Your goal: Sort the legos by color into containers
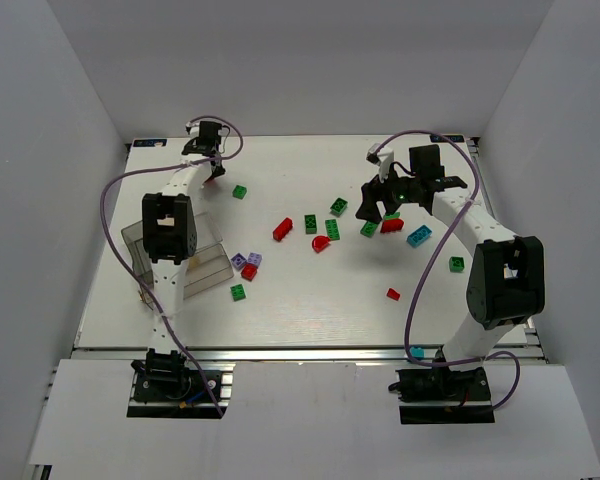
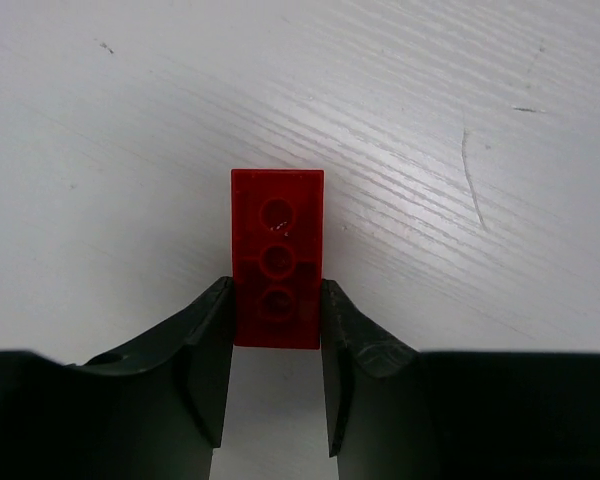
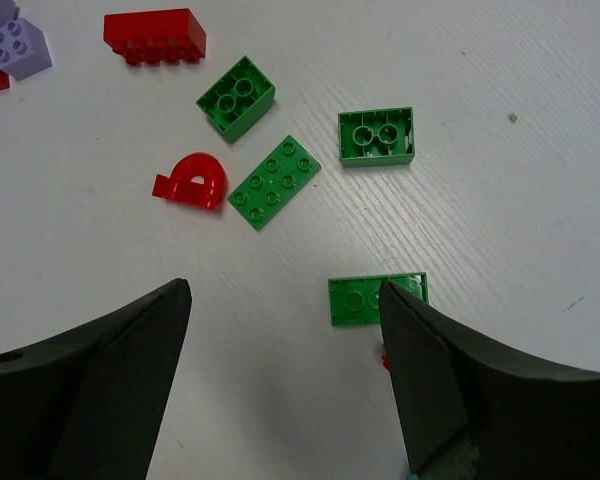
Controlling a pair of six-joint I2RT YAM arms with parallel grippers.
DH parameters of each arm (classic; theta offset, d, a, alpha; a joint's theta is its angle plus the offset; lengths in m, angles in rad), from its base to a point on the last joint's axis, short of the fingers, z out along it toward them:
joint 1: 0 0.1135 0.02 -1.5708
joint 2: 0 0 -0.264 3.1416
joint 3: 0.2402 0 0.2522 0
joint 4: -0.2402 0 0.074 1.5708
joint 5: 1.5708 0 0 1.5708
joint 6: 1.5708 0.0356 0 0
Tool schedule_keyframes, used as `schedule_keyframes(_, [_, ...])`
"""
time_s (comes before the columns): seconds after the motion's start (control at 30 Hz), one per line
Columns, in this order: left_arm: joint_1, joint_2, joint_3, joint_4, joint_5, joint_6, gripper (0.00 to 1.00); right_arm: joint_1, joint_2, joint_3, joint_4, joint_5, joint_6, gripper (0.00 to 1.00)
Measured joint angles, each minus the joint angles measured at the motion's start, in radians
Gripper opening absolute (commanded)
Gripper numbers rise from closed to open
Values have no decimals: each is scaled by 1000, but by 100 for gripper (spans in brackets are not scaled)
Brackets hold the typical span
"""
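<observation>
My left gripper (image 2: 277, 290) is shut on a red lego (image 2: 277, 255) lying flat on the table, its fingertips pressed against the brick's two long sides. In the top view this left gripper (image 1: 211, 165) is at the far left of the table. My right gripper (image 1: 382, 212) hangs open over the middle cluster. Between its wide-set fingers (image 3: 283, 290) is bare table. A green lego (image 3: 365, 298) lies partly under its right finger (image 3: 430, 370). The clear container (image 1: 216, 264) stands at the left, partly hidden by the left arm.
Loose legos lie around: green ones (image 3: 236, 96) (image 3: 274, 182) (image 3: 377, 135), a rounded red one (image 3: 192, 182), a red brick (image 3: 155, 37), purple ones (image 1: 246, 260), a teal one (image 1: 418, 236), a green one (image 1: 457, 264) and a small red one (image 1: 393, 293). White walls enclose the table.
</observation>
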State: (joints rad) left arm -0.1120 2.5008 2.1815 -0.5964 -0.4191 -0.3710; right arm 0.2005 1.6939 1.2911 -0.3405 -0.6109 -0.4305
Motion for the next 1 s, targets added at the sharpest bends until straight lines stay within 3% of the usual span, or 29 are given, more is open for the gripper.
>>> schedule_keyframes(0.07, [6, 0, 0, 11, 14, 0, 14, 0, 0, 0, -1, 3, -1, 80])
schedule_keyframes(0.23, [15, -34, -81, 105, 71, 5, 3, 0, -1, 0, -3, 5, -14, 77])
schedule_keyframes(0.37, [11, -150, -237, 166, 152, -4, 0, 2, -9, 0, -7, 3, -26, 74])
schedule_keyframes(0.6, [5, -576, -539, 208, 230, -61, 0, 13, -16, 0, -9, -11, -31, 69])
schedule_keyframes(0.83, [25, -1032, -785, 139, 198, -155, 0, 49, -16, 0, -9, -29, -30, 67])
schedule_keyframes(1.0, [106, -1168, -914, 0, 143, -201, 0, 79, -16, 0, -9, -40, -29, 68])
